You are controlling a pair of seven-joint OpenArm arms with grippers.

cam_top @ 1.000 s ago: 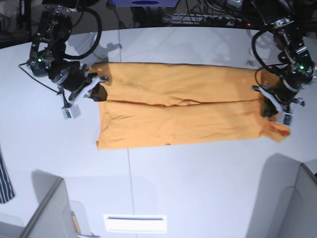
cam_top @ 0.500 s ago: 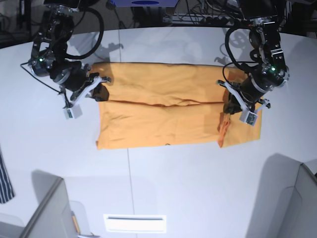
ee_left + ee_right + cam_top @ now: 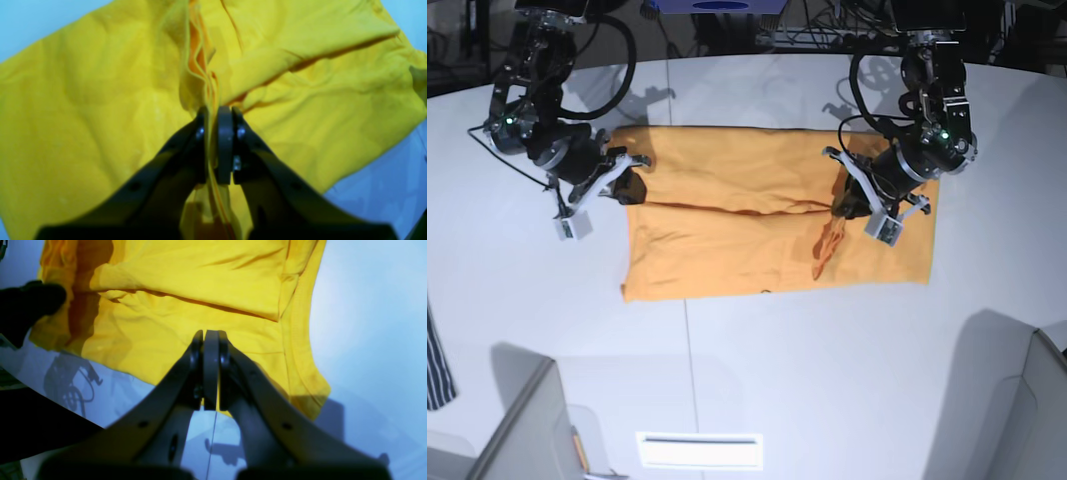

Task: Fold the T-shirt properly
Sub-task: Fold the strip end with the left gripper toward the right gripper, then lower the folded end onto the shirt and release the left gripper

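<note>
The orange-yellow T-shirt lies as a long band on the white table, with a lengthwise fold line down its middle. My left gripper is shut on a bunch of its fabric, and the shirt's right end is doubled back over the body below it. The left wrist view shows the T-shirt pinched in gathered layers in the left gripper. My right gripper is shut at the shirt's left end. In the right wrist view the right gripper hovers over the T-shirt with nothing seen between its fingers.
A dark striped garment hangs at the left edge. Grey bin walls stand at the bottom left and bottom right. Cables and power strips run along the table's back edge. A white label lies at the front.
My left gripper has carried the shirt's right end leftward over the body, shortening the band. The right arm has stayed at the left end.
</note>
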